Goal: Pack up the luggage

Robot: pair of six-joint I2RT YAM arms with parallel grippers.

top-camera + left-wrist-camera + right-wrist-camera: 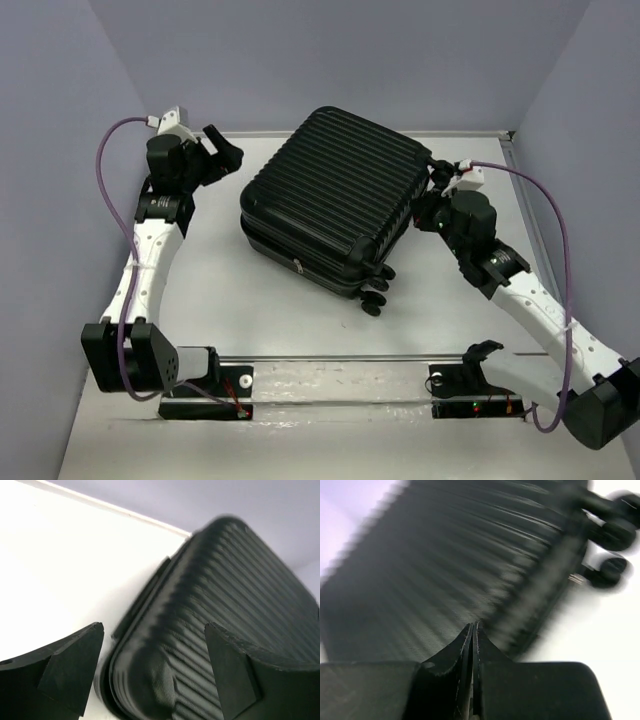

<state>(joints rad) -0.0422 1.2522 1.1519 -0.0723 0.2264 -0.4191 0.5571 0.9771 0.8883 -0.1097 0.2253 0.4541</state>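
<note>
Pale lavender walls [300,60] on 3 sides, white tabletop [220,290], even light

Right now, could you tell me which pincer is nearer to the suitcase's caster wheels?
Right. The right pincer, shut, is beside the suitcase end that carries the caster wheels; the left pincer, open, is off the opposite end.

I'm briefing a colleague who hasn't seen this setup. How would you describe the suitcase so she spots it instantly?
On the pale table, between the left arm and the right arm, lies the luggage, a closed black hard-shell suitcase lying flat. Unlike the slim white-and-black arms, it is a broad ribbed box with small caster wheels at its near right corner.
</note>
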